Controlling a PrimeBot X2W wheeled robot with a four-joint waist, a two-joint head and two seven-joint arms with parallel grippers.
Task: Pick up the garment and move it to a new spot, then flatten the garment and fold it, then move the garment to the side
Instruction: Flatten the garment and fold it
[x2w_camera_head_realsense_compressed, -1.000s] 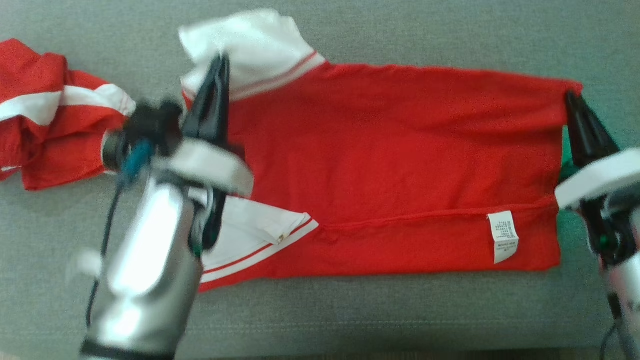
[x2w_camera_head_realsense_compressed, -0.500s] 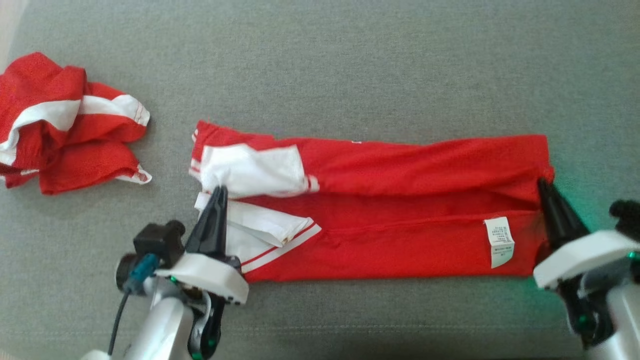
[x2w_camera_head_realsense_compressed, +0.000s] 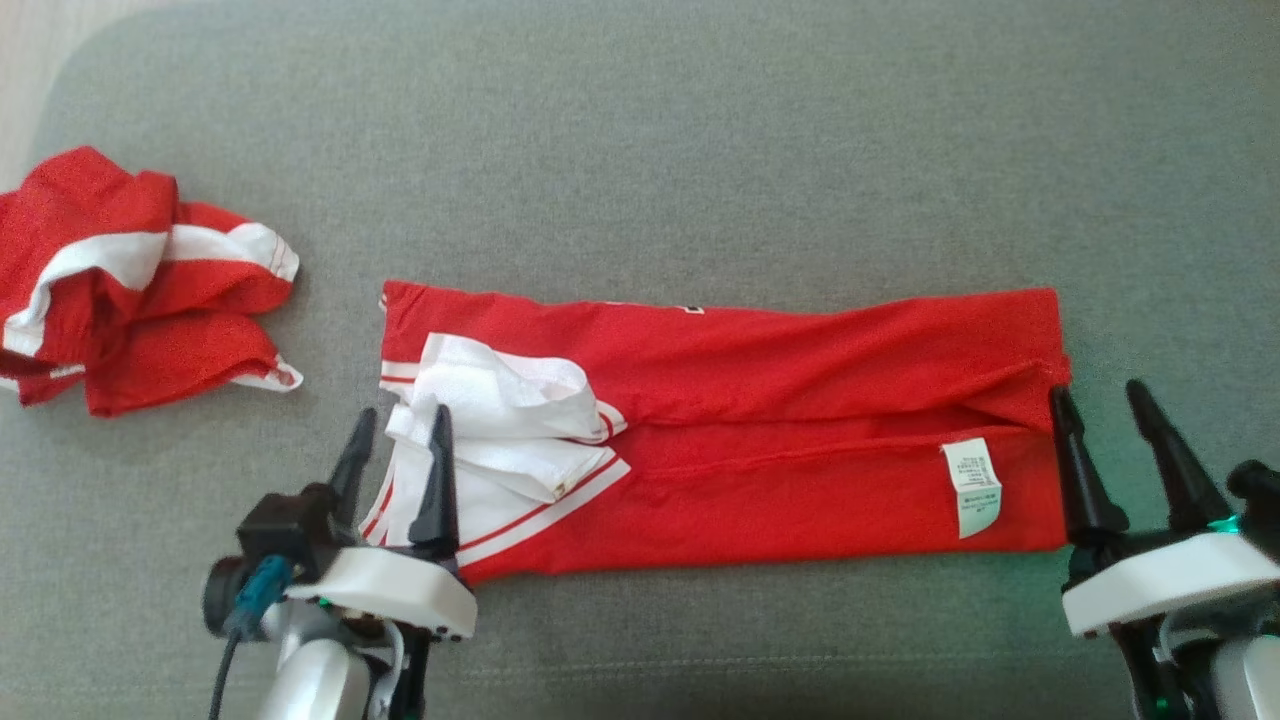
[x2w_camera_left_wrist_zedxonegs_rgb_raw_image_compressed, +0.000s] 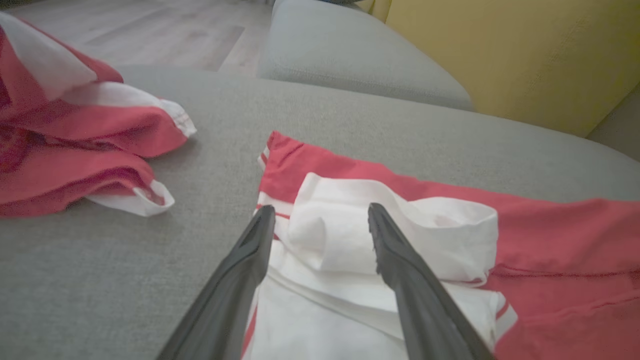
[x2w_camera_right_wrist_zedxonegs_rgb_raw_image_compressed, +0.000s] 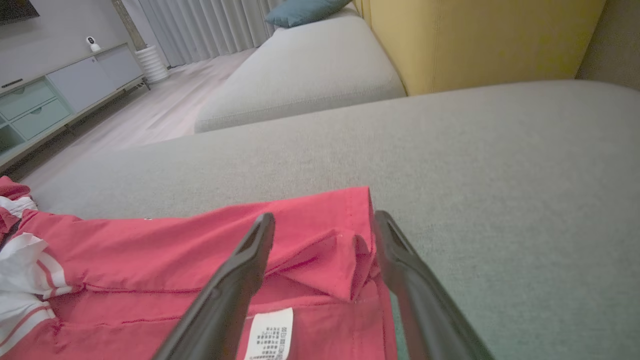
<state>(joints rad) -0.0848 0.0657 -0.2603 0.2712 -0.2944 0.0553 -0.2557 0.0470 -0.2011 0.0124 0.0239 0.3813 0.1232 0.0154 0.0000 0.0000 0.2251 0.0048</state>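
A red garment with white sleeves lies folded into a long strip across the grey sofa seat. Its white sleeves are bunched at the left end, and a white care label shows near the right end. My left gripper stands open just above the sleeve end, one finger on each side of the white cloth. My right gripper is open at the right end, its fingers astride the garment's folded corner. Neither gripper holds anything.
A second red and white garment lies crumpled at the seat's left end, also seen as a red heap in the left wrist view. A yellow backrest rises behind the seat. Another grey cushion and wood floor lie beyond.
Both grippers drew the far edge toward me, folding the garment into a narrower strip, then opened and let go. The head camera shifted, so the whole picture slid down.
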